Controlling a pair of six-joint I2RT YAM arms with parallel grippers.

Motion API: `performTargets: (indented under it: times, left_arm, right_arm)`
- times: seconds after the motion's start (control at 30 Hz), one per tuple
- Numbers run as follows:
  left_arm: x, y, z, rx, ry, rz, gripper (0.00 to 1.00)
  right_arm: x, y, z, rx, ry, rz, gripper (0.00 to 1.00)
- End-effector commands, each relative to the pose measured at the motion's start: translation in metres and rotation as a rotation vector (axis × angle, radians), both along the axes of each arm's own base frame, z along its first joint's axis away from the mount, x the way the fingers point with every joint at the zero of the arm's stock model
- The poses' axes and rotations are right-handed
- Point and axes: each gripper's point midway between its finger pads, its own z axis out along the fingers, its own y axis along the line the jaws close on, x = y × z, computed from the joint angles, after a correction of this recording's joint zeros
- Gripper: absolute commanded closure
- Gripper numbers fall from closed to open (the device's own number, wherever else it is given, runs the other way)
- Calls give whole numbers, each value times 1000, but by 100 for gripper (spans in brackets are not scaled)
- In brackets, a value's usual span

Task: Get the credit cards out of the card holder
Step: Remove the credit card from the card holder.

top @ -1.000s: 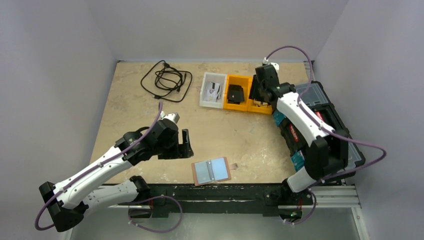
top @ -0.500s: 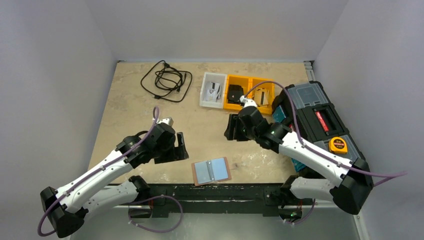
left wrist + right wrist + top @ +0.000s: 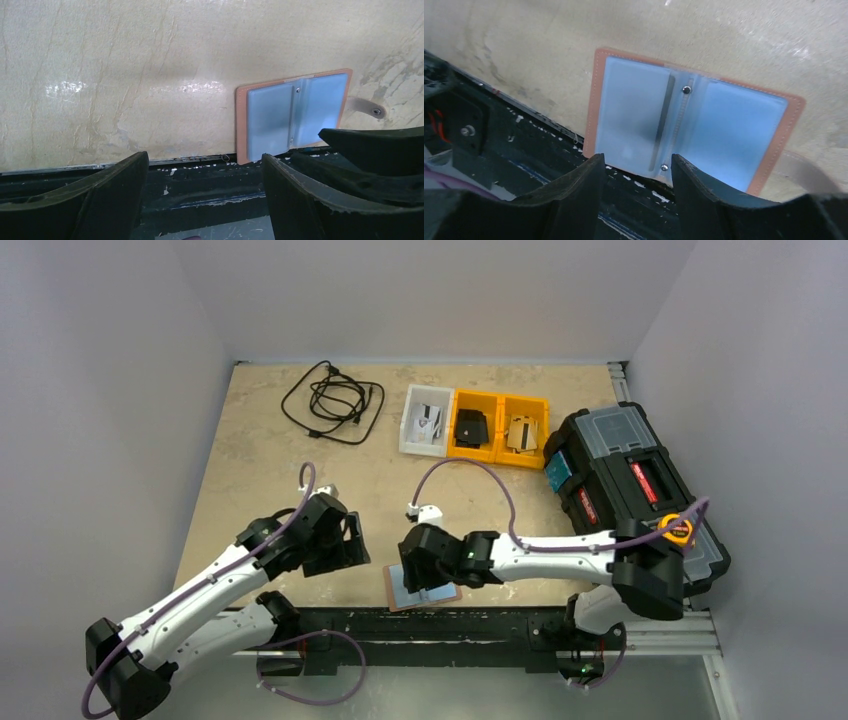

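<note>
The card holder [image 3: 446,590] lies open flat at the table's near edge, reddish-brown outside, with a light blue card face [image 3: 629,110] showing in each half. My right gripper [image 3: 422,577] hovers right over it, open. Its tips [image 3: 637,161] straddle the holder's near edge by the centre spine, with nothing between them. To the holder's left, my left gripper [image 3: 350,540] is low over the table and wide open. In the left wrist view its empty fingers [image 3: 204,160] frame the black rail, with the card holder [image 3: 292,117] ahead to the right.
A black rail [image 3: 450,625] runs along the near edge just under the holder. The holder's strap tab [image 3: 367,107] sticks out to its right. At the back are a black cable [image 3: 335,400], a white tray [image 3: 425,420] and yellow trays [image 3: 498,428]. A black toolbox [image 3: 625,490] sits at right.
My right arm swung from the yellow trays at the back down to the card holder at the near edge. My left gripper drifted slightly nearer the front edge.
</note>
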Motion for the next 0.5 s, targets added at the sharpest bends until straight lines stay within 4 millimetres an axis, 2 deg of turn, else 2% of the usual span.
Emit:
performTargets:
  times: [0.0, 0.13, 0.3, 0.47]
  left_arm:
    - [3, -2, -2, -26, -8, 21, 17]
    - [2, -6, -4, -42, -4, 14, 17]
    - [1, -7, -6, -45, 4, 6, 17]
    - [1, -11, -6, -60, 7, -5, 17]
  right_arm:
    - [2, 18, -2, -26, -35, -60, 49]
    - [1, 19, -19, -84, -32, -68, 49]
    - [-1, 26, -27, -87, -19, -58, 50]
    - [-3, 22, -41, -132, -2, -61, 51]
